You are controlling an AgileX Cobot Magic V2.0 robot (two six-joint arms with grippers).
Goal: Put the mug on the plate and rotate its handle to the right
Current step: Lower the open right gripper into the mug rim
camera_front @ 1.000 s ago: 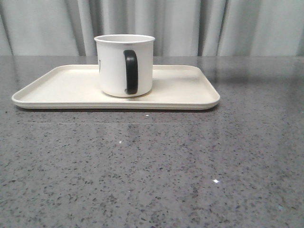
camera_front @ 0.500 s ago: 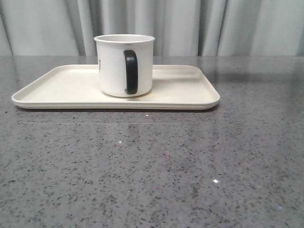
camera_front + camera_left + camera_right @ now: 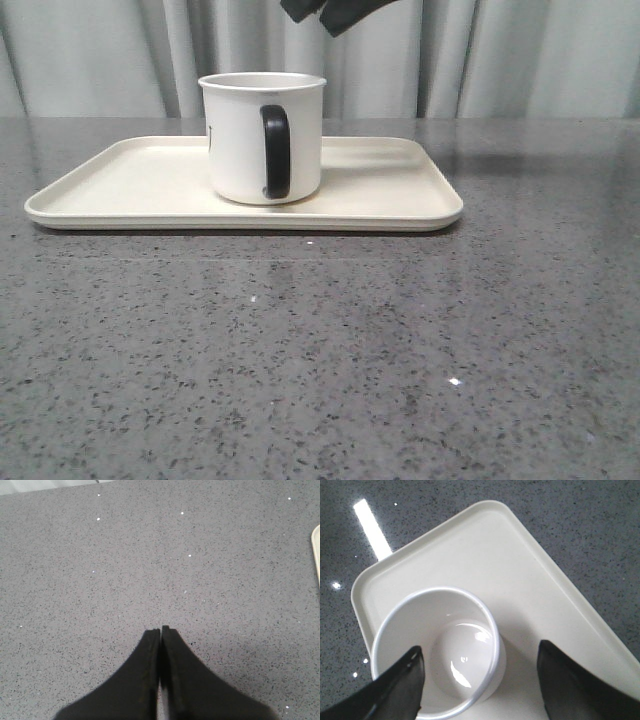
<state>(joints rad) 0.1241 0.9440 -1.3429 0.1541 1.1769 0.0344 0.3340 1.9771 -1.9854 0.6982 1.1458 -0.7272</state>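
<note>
The white mug (image 3: 240, 140) stands upright on the cream plate (image 3: 130, 190), about midway along it. Its black handle (image 3: 277, 152) faces the front camera, and a sliver of black print shows at its left side. A dark part of my right gripper (image 3: 335, 12) hangs at the top edge, above the mug and clear of it. In the right wrist view my right gripper (image 3: 479, 647) is open, its fingers spread above the mug (image 3: 460, 650) with nothing held; the handle is hidden there. My left gripper (image 3: 161, 629) is shut and empty over bare table.
The table is a speckled grey stone top (image 3: 320, 360). A grey curtain (image 3: 500, 60) hangs behind it. A corner of the plate's rim (image 3: 316, 550) shows at the edge of the left wrist view. A bright light reflection (image 3: 370, 527) lies on the table beside the plate.
A dark part of my right gripper has come into the top of the front view above the mug. The mug and plate have not moved.
</note>
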